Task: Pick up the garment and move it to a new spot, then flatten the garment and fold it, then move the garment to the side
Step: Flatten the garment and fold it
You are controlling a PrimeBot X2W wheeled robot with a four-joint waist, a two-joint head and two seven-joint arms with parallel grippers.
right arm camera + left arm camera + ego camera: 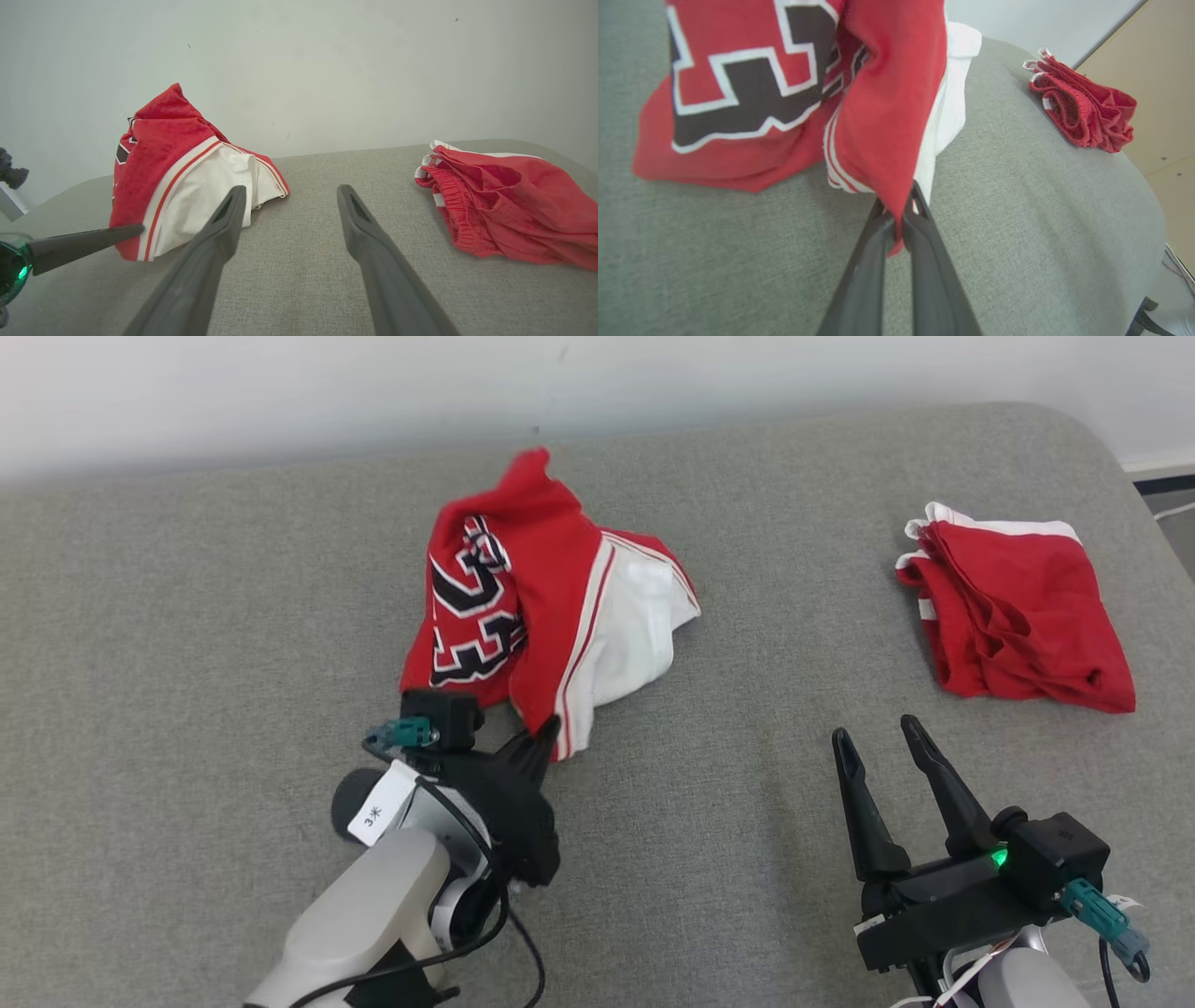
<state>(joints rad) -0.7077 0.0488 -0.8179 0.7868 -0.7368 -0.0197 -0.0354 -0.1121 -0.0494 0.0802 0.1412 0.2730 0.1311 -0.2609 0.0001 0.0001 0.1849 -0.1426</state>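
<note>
Both fingers of left gripper (549, 728) clamped on near hem of basketball jersey (532, 579), heaped just beyond at centre of bench (187, 616), right gripper (876, 728) splayed, empty

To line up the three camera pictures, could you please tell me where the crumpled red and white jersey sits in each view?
Head view: crumpled red and white jersey upper centre, hem pinched by the left gripper.
Left wrist view: jersey upper left, hem between the fingers.
Right wrist view: jersey left of centre.
Shared landmark: the bunched red shorts with white trim, right of the jersey throughout.
</note>
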